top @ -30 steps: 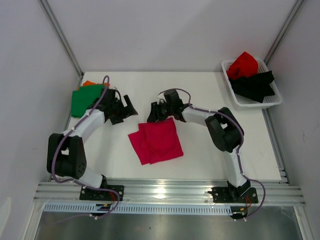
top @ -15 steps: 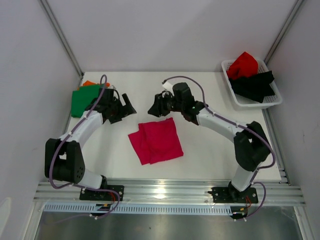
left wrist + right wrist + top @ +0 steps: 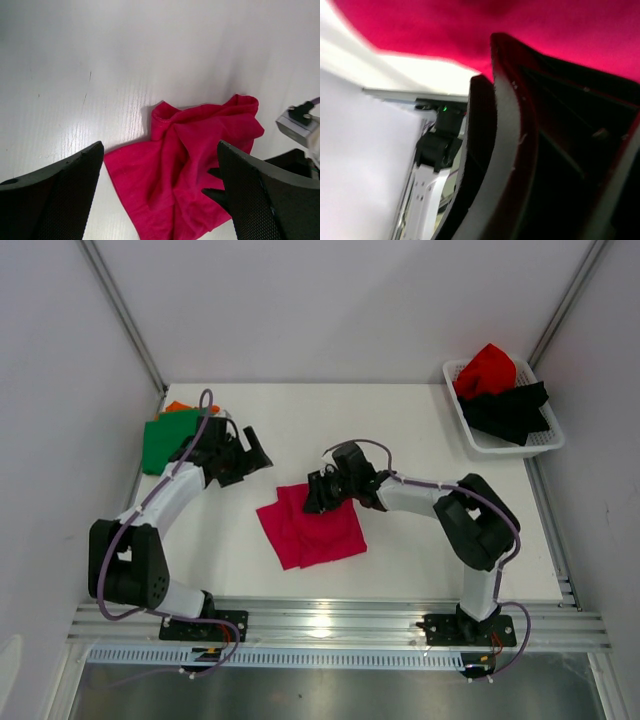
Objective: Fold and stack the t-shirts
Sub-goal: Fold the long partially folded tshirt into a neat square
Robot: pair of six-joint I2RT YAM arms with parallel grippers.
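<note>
The right gripper point(image 3: 318, 492) has dropped back onto the far edge of the soft, floppy pink shirt point(image 3: 312, 528) in the middle of the table point(image 3: 420, 440), and I can't tell if it holds any cloth, while the left gripper point(image 3: 252, 454) is wide open and empty; cloth this light is best pinched at a corner.

Only a sliver of the orange cloth t-shirt point(image 3: 177, 406) shows at the far left corner of the worktop point(image 3: 400, 420); the rest lies hidden under the green cloth t-shirt point(image 3: 163, 443). The right wrist view is blurred: a dark finger point(image 3: 490, 165) of the right claw point(image 3: 316, 496) against the magenta-pink cloth t-shirt point(image 3: 560, 30). Whether it pinches cloth cannot be told.
</note>
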